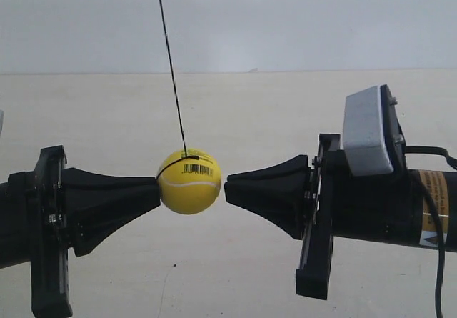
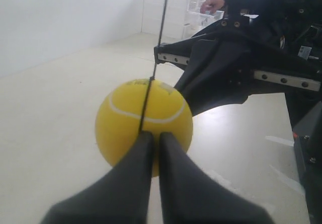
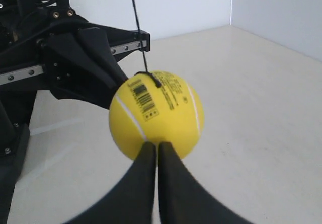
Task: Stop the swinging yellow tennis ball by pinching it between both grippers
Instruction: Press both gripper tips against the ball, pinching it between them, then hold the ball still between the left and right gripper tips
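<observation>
Okay, the yellow tennis ball (image 1: 189,182) hangs on its string (image 1: 170,61) in mid-air, between the two arms. Both sets of fingers are closed together into points. The left gripper (image 2: 152,136) meets the ball tip-first, and the right gripper is just short of it; neither clasps it.

To pinch well, aim both tips at the ball's middle, on one line, with equal push. Off-centre, it likely squirts out sideways, so go gently — it's a round ball on narrow points.

Only the exterior view shows contact: the tip at the exterior view's left touches, while the one at the exterior view's right looks a sliver short — bring it in. The right wrist view shows the barcode (image 3: 143,97) full on. The left wrist view shows the white seam (image 2: 146,118).
</observation>
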Motion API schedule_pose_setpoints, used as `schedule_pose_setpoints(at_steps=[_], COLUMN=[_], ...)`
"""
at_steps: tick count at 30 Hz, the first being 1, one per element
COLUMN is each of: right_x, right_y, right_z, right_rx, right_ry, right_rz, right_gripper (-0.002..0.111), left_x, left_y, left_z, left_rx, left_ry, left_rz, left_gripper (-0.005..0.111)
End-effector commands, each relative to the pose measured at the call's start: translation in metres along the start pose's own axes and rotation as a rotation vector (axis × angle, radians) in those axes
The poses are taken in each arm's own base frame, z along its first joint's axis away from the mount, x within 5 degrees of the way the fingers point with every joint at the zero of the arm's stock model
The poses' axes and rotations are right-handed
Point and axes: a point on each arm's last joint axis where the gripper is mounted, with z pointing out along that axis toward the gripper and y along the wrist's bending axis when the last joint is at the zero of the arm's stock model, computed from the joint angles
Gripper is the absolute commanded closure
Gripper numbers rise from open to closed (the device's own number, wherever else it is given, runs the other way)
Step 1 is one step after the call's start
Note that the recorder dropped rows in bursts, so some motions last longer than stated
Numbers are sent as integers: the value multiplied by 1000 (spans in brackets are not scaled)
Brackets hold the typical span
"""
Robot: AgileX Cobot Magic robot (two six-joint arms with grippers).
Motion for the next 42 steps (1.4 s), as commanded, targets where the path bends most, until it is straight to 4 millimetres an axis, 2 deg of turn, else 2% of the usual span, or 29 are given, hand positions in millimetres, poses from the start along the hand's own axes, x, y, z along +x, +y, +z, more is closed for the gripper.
schedule_pose_setpoints(at_steps=[1, 42], right_x=[-2, -3], right_y=[1, 2], right_z=[1, 1], right_rx=[-11, -28], right_ry=[-19, -25], right_rz=[-7, -8], right_gripper=[108, 108], left_x=[-1, 0], left_y=[-1, -2], left_z=[1, 1], left_rx=[17, 31], left_ry=[-8, 0], left_rz=[2, 8], left_gripper=[102, 102])
